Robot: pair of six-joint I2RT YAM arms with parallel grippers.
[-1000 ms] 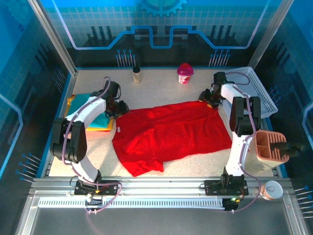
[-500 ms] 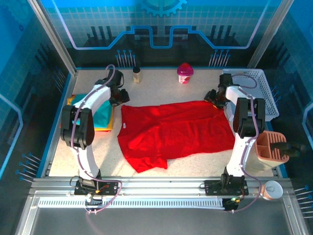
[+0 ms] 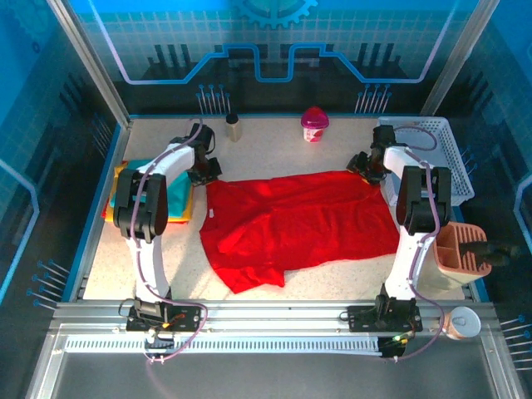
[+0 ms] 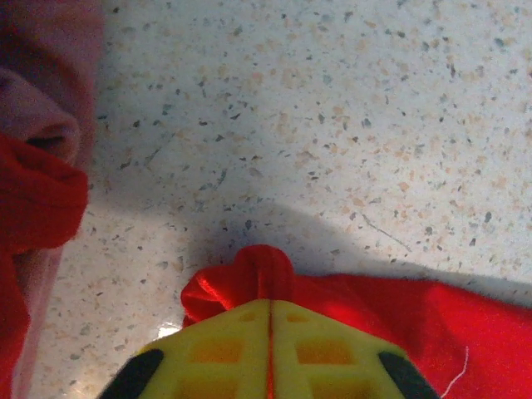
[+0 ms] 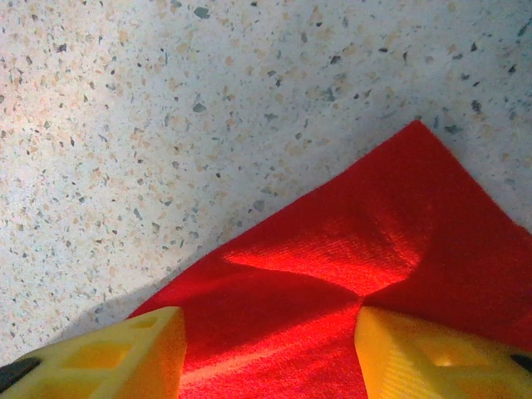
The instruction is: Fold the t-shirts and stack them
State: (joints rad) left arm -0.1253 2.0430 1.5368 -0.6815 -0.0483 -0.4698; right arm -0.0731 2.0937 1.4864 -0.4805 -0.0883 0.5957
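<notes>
A large red t-shirt (image 3: 299, 220) lies spread across the middle of the table. My left gripper (image 3: 206, 170) is at its back left corner. In the left wrist view the yellow fingers (image 4: 216, 353) are shut, with a bunch of the red cloth (image 4: 249, 278) pinched between them. My right gripper (image 3: 362, 165) is at the back right corner. Its jaws (image 5: 270, 349) stand open over the flat red corner (image 5: 366, 241). Folded teal, yellow and orange t-shirts (image 3: 176, 193) are stacked at the left, partly under the left arm.
A white lattice basket (image 3: 449, 158) stands at the back right. A pink-lidded pot (image 3: 314, 125) and a small jar (image 3: 233, 127) stand along the back edge. A pinkish holder (image 3: 453, 249) sits at the right, beside the right arm.
My left gripper moved down at the shirt's back left corner and shut on it. The red shirt shifted right and lies flatter. The right gripper moved slightly right.
</notes>
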